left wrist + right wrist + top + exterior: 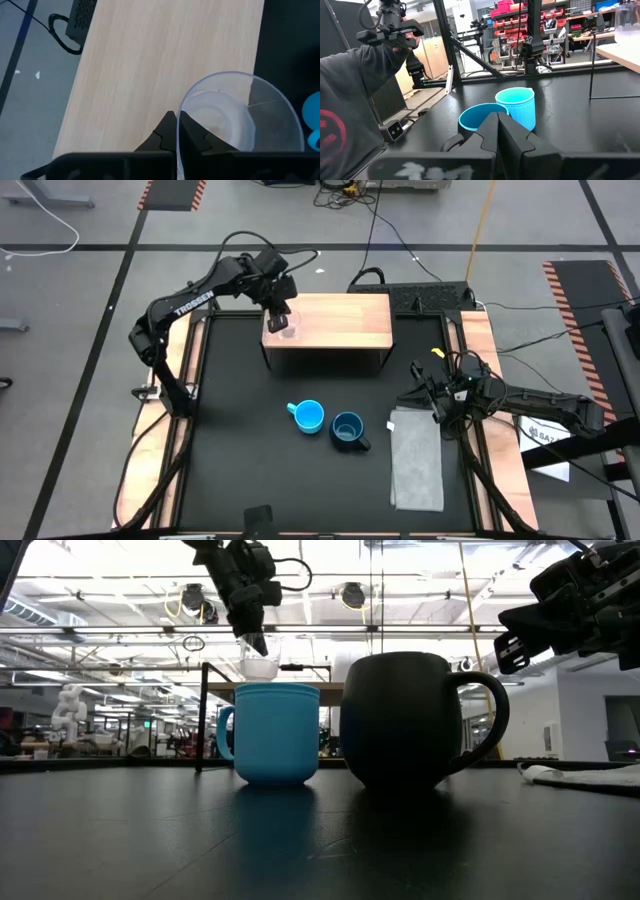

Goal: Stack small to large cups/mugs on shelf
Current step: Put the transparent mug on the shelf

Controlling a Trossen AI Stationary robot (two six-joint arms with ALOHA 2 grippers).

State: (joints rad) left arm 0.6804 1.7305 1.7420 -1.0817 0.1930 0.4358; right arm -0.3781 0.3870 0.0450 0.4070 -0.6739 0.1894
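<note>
The tiny clear plastic cup [288, 328] is over the left end of the shelf's [340, 320] light wooden top, with my left gripper [278, 308] shut on it. In the low view the clear cup [260, 665] sits at about shelf-top height; whether it touches the wood I cannot tell. The light-blue mug [308, 416] and the dark navy mug [348, 430] stand upright side by side on the black table in front of the shelf. My right gripper [498, 125] waits shut at the table's right, touching nothing. My left gripper pinches the clear cup's rim [181, 112] at the side nearest the wrist. One finger [195, 140] is inside the cup and the other [162, 137] outside. The fingers slant down from the table's far left. The cup stays upright, mouth up.
A grey folded cloth [416, 460] lies at the table's right, below my right gripper. The shelf's right half is bare wood. A person in a dark sleeve [355, 100] stands beyond the table's edge in the right wrist view. Cables and a black box [420, 295] lie behind the shelf.
</note>
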